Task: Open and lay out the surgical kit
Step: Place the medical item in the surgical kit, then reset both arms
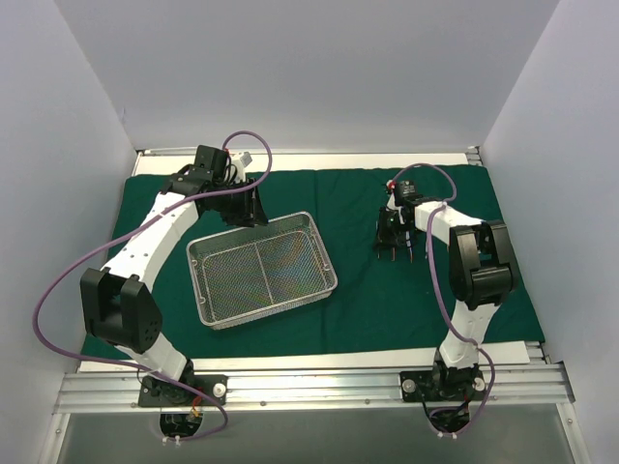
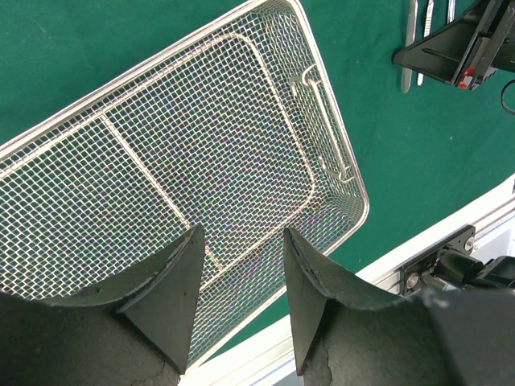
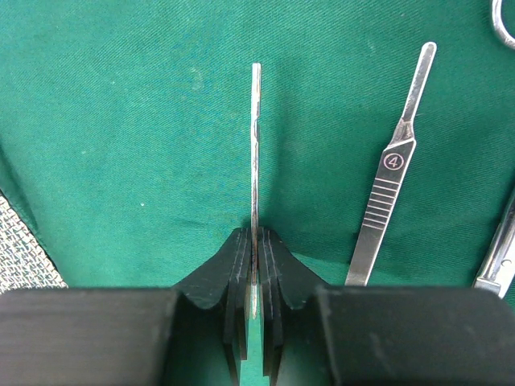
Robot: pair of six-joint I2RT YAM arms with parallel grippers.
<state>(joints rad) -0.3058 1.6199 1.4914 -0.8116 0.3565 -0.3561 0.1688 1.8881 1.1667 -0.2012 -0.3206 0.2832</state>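
**Top view.** The dark green drape [image 1: 387, 300] is spread flat over most of the table. The mesh tray [image 1: 261, 269] sits on the drape at 9 o'clock of its centre, turned askew. The left gripper [image 1: 253, 211] is at the tray's 12 o'clock rim, near the middle. The right gripper [image 1: 395, 247] is at 3 o'clock of the tray and well apart from it, fingers pointing down at the drape. The instruments are too small to sort out here.

**Left wrist view.** The left gripper [image 2: 241, 301] has its jaws at a middling gap with nothing between them, and mesh shows through the gap. Its fingers [image 2: 181, 297] are over the tray's rim; contact cannot be told. The tray fills the frame from 9 to 1 o'clock, with a wire handle [image 2: 326, 121] on its 3 o'clock end wall. At 1 o'clock, slim silver instruments [image 2: 412, 40] lie on the drape just beside the right gripper. A metal rail [image 2: 483, 217] runs at 4 o'clock.

**Right wrist view.** The right gripper [image 3: 255, 240] has its jaws nipped tight on a slim flat instrument [image 3: 255, 137]. This is seen edge-on, free end toward 12 o'clock. Whether it is resting on the drape or lifted cannot be told. A scalpel handle [image 3: 392, 173] marked 4 lies flat on the drape at 3 o'clock of it, near but apart. Another silver piece [image 3: 500, 245] is cut off at the 4 o'clock edge, and a ring handle [image 3: 503, 16] at the 1 o'clock corner. The tray's corner shows at 8 o'clock.
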